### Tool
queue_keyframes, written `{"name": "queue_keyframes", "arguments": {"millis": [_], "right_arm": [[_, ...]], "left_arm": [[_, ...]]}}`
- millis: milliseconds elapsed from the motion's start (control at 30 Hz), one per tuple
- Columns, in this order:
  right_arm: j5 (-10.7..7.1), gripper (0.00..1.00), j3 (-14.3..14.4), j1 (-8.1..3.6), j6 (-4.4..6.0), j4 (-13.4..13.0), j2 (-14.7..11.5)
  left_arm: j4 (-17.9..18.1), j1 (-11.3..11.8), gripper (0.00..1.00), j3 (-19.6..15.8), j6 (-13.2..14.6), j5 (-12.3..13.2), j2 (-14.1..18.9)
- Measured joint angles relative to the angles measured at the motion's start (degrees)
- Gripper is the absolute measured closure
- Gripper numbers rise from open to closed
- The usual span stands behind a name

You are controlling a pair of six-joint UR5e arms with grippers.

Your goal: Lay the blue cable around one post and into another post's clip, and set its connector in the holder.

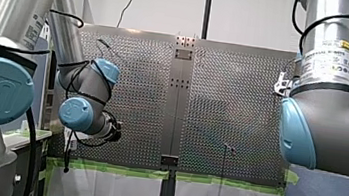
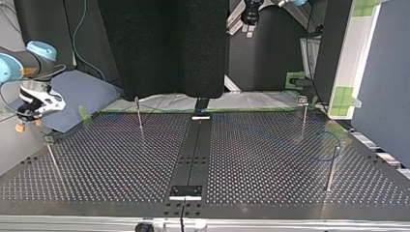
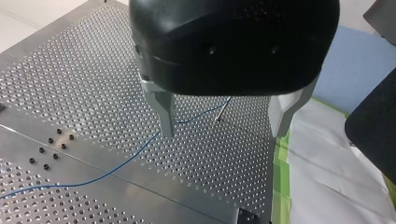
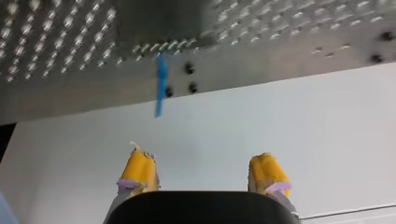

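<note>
- surface [image 2: 106,159]: perforated metal plate. A black strip [image 2: 193,150] runs near to far down its middle, and green tape [image 3: 280,172] lines one edge.
- posts [image 2: 139,116]: four thin rods standing on the surface in the top view, two far and two near, one toward each corner.
- blue cable [image 3: 116,166]: lies slack on the surface. In the left wrist view it passes under the left tool, crosses the plain band of the plate and reaches a post [image 3: 220,111]; whether it touches that post cannot be told. In the top view a faint loop of it lies at the right, by the near-right post [image 2: 331,166]; around or merely beside cannot be told. Its connector is too small to make out.
- left tool [image 3: 222,134]: black body with metal fingers, released. The fingers are spread with nothing between them, held above the cable.
- right tool [image 4: 204,175]: yellow pads parted, released and empty. It sits off the surface's edge, at the top view's far left.
- blue strip [image 4: 161,84]: at the surface's edge ahead of the right tool. It is blurred and its identity cannot be told.
</note>
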Motion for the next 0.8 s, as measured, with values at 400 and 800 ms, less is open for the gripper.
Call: {"name": "queue_keyframes", "arguments": {"millis": [400,800], "right_arm": [[-3.34,0.01,7.32,5.77,-4.72,-7.3,-7.08],[3.35,0.01,11.43,13.22,-5.96,-9.4,-7.48]], "left_arm": [[0.02,0.21,0.0,0.01,-0.11,-0.16,-0.01],[2.28,1.66,0.0,1.24,1.71,-3.67,0.05]]}}
